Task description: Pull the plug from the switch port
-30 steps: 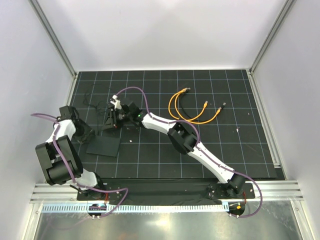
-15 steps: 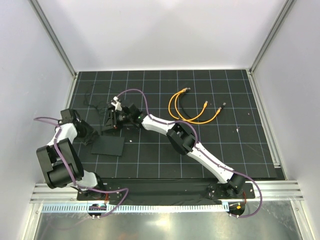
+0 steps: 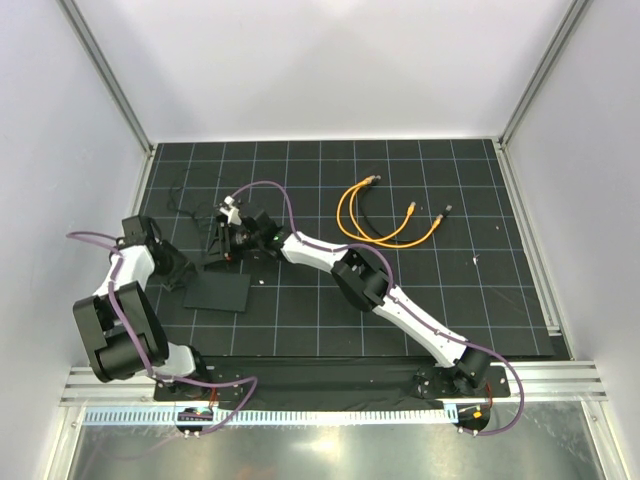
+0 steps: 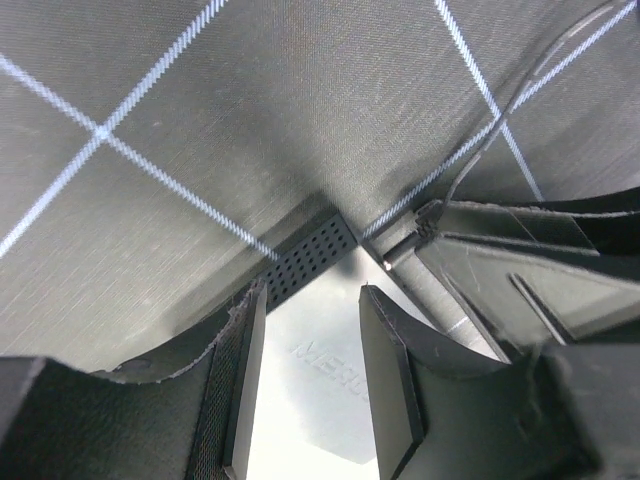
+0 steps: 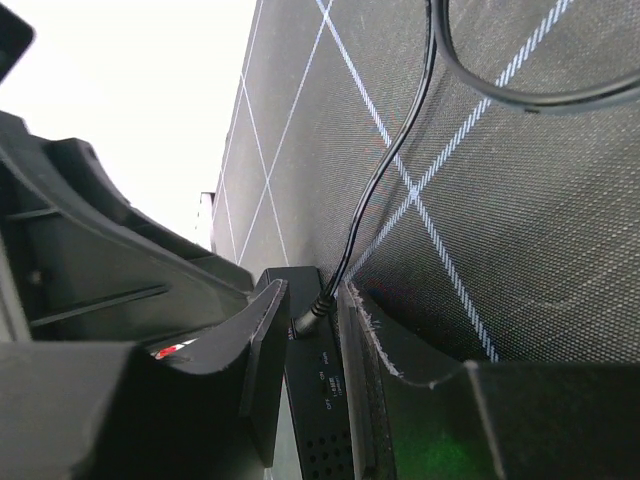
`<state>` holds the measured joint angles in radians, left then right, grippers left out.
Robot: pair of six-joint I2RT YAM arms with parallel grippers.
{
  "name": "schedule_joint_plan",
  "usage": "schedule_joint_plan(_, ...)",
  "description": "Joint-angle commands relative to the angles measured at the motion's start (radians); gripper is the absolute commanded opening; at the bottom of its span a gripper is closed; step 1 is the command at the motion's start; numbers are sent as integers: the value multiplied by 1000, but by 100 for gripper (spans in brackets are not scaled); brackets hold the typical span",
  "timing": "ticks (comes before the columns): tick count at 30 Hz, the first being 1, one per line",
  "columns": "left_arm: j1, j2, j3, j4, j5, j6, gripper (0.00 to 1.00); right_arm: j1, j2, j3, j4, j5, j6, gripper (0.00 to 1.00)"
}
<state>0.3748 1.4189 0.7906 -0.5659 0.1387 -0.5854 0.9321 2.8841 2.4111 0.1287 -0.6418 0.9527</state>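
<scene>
Top external | switch [image 3: 218, 291]: flat on mat [image 3: 400, 300], front-left, between both grippers | left gripper [image 4: 312, 295]: fingers part-open, tips over switch corner | right gripper [image 5: 313, 300]: fingers narrow, astride plug [image 5: 308, 322] seated in switch edge; cannot tell whether touching | wire [image 5: 400, 170]: runs from plug across mat

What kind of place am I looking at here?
Most likely a robot test cell in a lab: plain white walls on aluminium framing, a black gridded mat, and a left arm and right arm bolted at its near edge.
</scene>
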Motion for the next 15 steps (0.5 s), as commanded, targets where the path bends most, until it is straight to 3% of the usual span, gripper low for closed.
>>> schedule_joint_plan(1, -25, -61, 65, -69, -83, 35, 46, 8, -32, -24, -18, 7, 1, 35)
schedule_joint_plan(6, -88, -106, 71, -98, -93, 21, 45, 8, -58, -64, -9, 10, 9, 34)
schedule_joint_plan(15, -103, -86, 19, -109, -91, -76, 36, 5, -49, -56, 12, -1, 40, 30)
